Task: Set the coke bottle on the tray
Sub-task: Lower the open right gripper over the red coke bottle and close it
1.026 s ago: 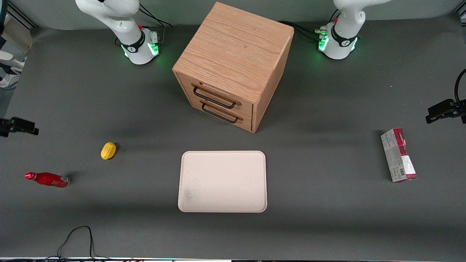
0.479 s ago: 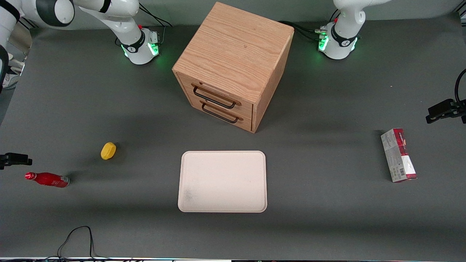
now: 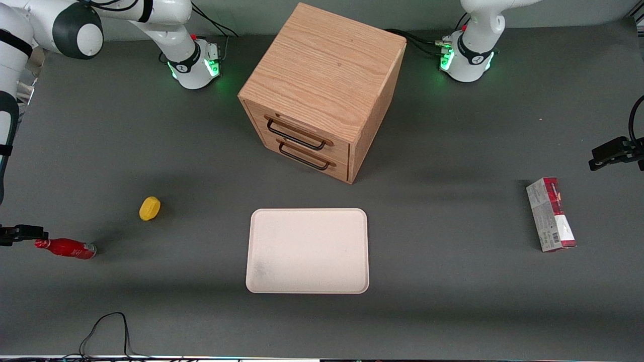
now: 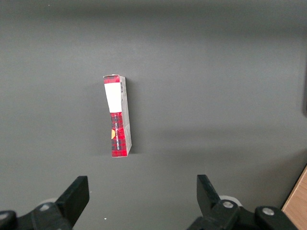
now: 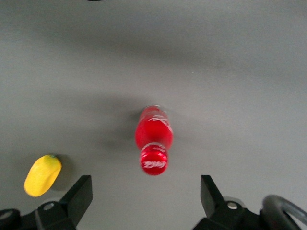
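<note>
The coke bottle (image 3: pixel 68 248) is small, slim and bright red. It lies on its side on the grey table, toward the working arm's end. The right wrist view shows it (image 5: pixel 153 136) with its red cap nearest the camera. My right gripper (image 3: pixel 20 234) is partly in view, well above the cap end and a little farther from the front camera. In the right wrist view my gripper (image 5: pixel 145 199) is open and empty, and the cap sits just ahead of the gap between its fingers. The pale cream-pink tray (image 3: pixel 307 250) lies empty at the table's middle.
A yellow lemon-like object (image 3: pixel 150 208) lies near the bottle, farther from the front camera; it also shows in the right wrist view (image 5: pixel 42 175). A wooden two-drawer cabinet (image 3: pixel 322 90) stands farther back than the tray. A red-and-grey carton (image 3: pixel 551 214) lies toward the parked arm's end.
My right gripper has moved nearer to the front camera and come down, but is still well above the bottle. The bottle, tray and other objects have not moved.
</note>
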